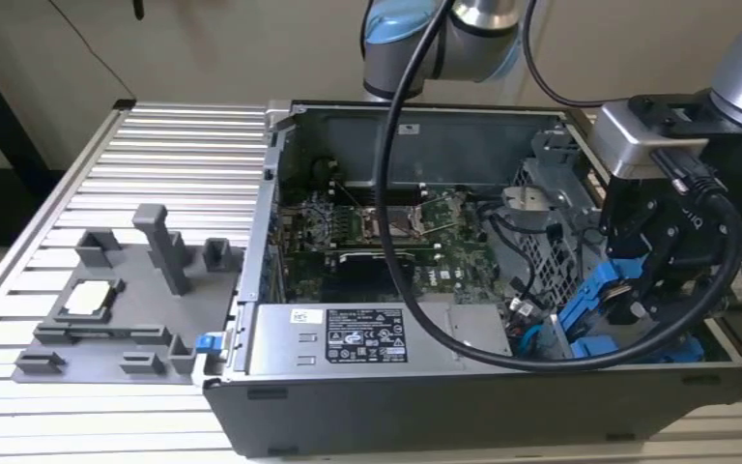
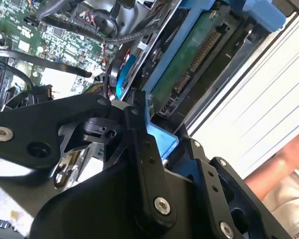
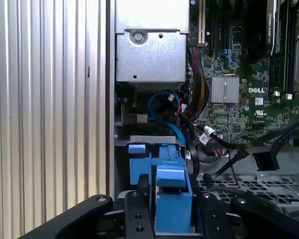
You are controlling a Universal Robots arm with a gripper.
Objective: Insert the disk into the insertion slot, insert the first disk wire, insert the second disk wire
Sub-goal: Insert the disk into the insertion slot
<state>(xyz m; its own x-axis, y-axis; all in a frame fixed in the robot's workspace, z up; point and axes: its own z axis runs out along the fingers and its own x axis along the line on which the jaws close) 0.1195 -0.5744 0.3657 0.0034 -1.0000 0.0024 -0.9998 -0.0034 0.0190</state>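
Ribbed table (image 1: 178, 145); fingers (image 3: 138, 211) clamp disk (image 3: 173, 199).

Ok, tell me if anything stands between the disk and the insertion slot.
Nothing visible does. The hand grips the disk by its blue frame, already at the mouth of the insertion slot. A blue cable loops beside the slot, apparently clear of it.

The blue-framed disk (image 1: 599, 302) stands on edge, its green circuit board exposed. It sits at the grey sheet-metal insertion slot (image 1: 543, 255).
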